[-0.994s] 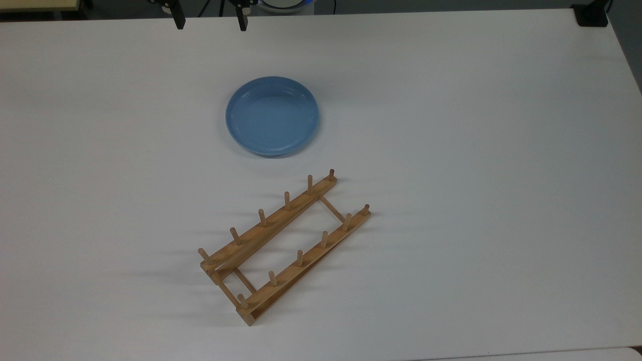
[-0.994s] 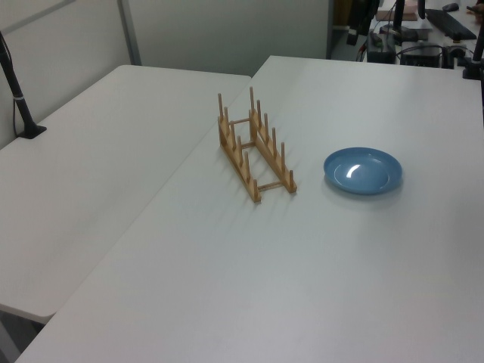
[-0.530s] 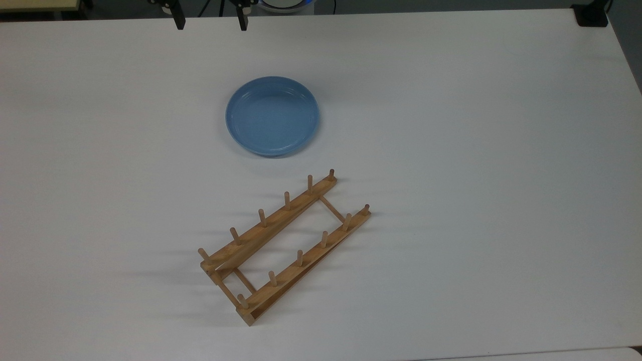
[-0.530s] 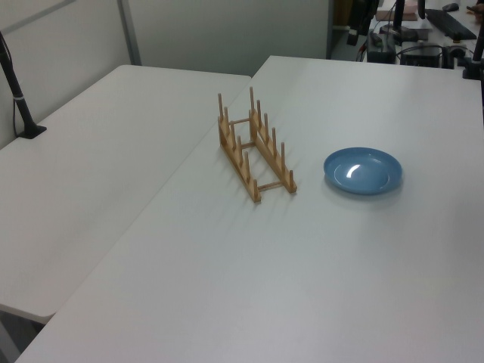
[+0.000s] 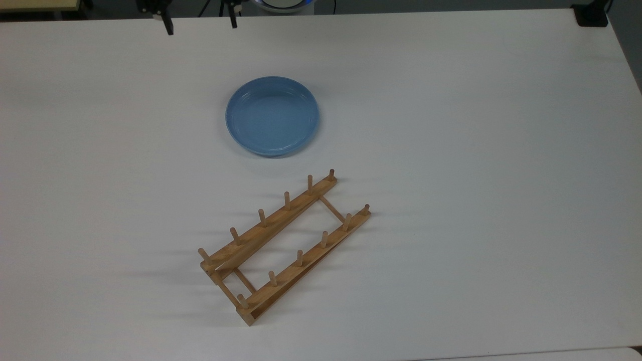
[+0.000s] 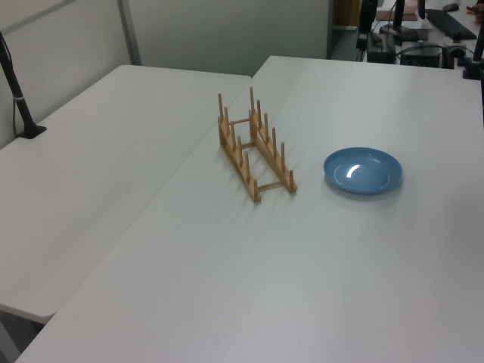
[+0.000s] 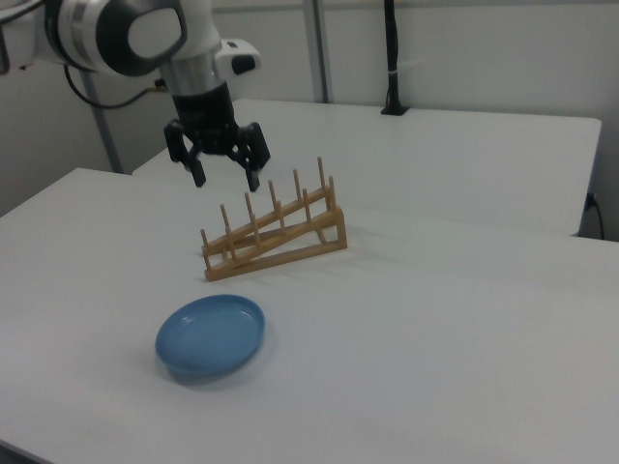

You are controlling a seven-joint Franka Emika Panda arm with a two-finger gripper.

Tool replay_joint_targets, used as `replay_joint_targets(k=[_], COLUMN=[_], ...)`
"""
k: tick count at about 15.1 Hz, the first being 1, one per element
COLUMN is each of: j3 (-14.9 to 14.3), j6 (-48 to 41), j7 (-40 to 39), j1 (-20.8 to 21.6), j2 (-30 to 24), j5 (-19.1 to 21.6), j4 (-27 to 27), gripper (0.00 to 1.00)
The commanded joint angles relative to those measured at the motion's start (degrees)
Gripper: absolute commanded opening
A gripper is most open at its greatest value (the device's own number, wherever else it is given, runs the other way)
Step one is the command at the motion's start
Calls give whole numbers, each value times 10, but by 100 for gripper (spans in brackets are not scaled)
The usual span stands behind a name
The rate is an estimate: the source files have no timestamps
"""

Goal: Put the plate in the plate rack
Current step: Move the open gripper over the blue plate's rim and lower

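The light-blue plate (image 5: 272, 116) lies flat on the white table, a short way from the near end of the wooden plate rack (image 5: 284, 245), whose peg slots hold nothing. My gripper (image 5: 200, 24) hangs open at the table's far edge in the top view, up and to the left of the plate, with nothing between its fingers. In the right view the gripper (image 7: 225, 180) hovers high above the table, above the rack's left end in the picture, well above the plate (image 7: 211, 334). The left view has the plate (image 6: 363, 170) to the right of the rack (image 6: 253, 147).
A black clamp (image 5: 592, 15) sits at the table's corner at the top view's upper right. In the left view a black post (image 6: 19, 98) stands on the adjoining table. Wide bare tabletop surrounds the plate and the rack.
The gripper has shifted slightly toward the top view's left. Plate and rack have not moved.
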Motion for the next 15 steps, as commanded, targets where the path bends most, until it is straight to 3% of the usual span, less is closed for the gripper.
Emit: replay_joint_targets(k=[1,4,9,15], j3=[1,1,0,0], j6=[66,157,200,272], j7=[-19,18,63,76], j1=[0,0,3,14], j2=[-7,10,59,107], j5=[-48,-43,-44,-50], j4=[-90,-145,-164,-192], gripper=[100,91,100,100])
